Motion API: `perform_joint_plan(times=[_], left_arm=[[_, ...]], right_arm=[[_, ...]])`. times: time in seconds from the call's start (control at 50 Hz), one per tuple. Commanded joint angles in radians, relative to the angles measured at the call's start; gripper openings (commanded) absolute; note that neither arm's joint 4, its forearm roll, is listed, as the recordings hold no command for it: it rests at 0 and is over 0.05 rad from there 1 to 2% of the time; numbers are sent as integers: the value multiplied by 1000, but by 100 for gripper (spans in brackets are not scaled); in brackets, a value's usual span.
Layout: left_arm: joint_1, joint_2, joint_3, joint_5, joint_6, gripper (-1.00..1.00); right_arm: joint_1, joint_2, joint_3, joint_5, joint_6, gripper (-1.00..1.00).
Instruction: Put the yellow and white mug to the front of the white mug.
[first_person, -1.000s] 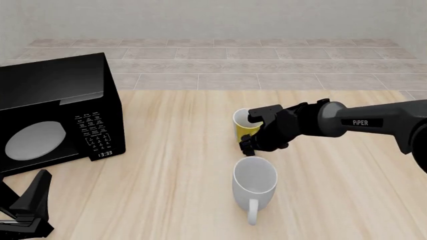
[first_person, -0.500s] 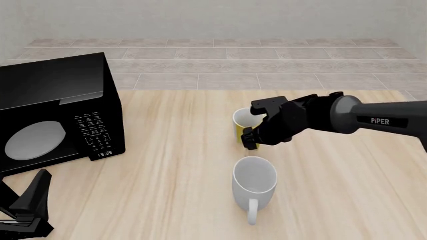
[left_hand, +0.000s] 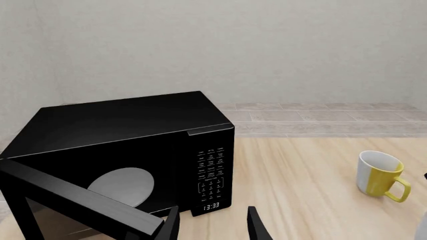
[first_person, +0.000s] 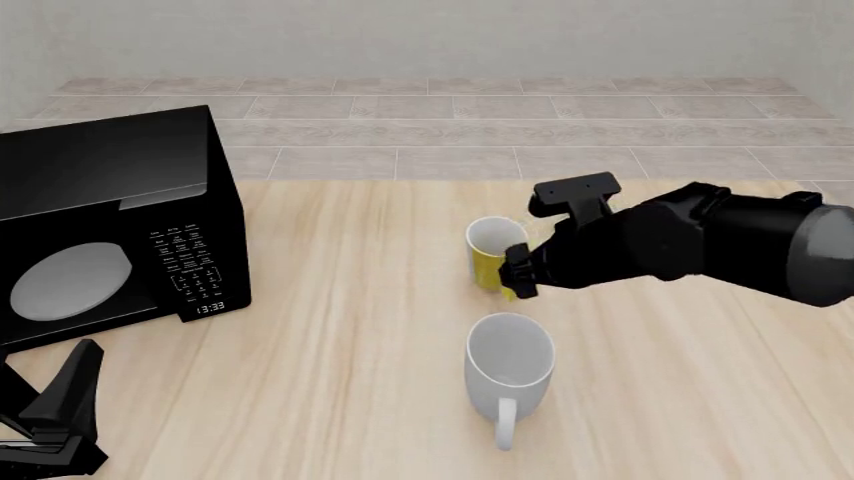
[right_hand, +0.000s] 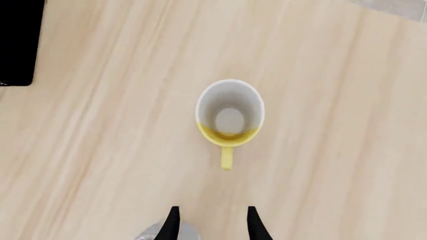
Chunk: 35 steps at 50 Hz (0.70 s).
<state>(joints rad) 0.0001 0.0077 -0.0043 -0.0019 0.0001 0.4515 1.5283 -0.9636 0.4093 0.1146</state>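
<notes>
The yellow and white mug (first_person: 487, 255) stands upright on the wooden table, just beyond the white mug (first_person: 509, 365), whose handle points to the near edge. My right gripper (first_person: 519, 277) hovers above the yellow mug's right side and hides part of it. In the right wrist view that mug (right_hand: 229, 115) lies below the open right gripper (right_hand: 212, 216), handle toward the fingers, nothing between them. My left gripper (first_person: 64, 415) rests open and empty at the near left; its wrist view also catches the yellow mug (left_hand: 375, 172).
A black microwave (first_person: 114, 215) fills the left of the table, and its door (left_hand: 73, 200) stands ajar close to the left gripper (left_hand: 213, 222). A grey rim of the white mug (right_hand: 163, 233) shows beside one right finger. A tiled floor lies past the table's far edge.
The right arm has risen and drawn toward the right, its gripper lifting from low beside the yellow mug to above it. Both mugs and the left arm stay put.
</notes>
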Motion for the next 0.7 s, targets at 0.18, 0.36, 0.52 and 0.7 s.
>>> perform_joint_plan(times=[0.18, 0.36, 0.52, 0.7], left_arm=[[0, 0, 0, 0, 0, 100], [0, 0, 0, 0, 0, 100], [0, 0, 0, 0, 0, 100], [0, 0, 0, 0, 0, 100]], right_arm=[[19, -307, 131, 0, 21, 100], [15, -441, 183, -16, 5, 100], [-33, -474, 209, -54, -38, 100], [-100, -582, 222, -61, -83, 100]])
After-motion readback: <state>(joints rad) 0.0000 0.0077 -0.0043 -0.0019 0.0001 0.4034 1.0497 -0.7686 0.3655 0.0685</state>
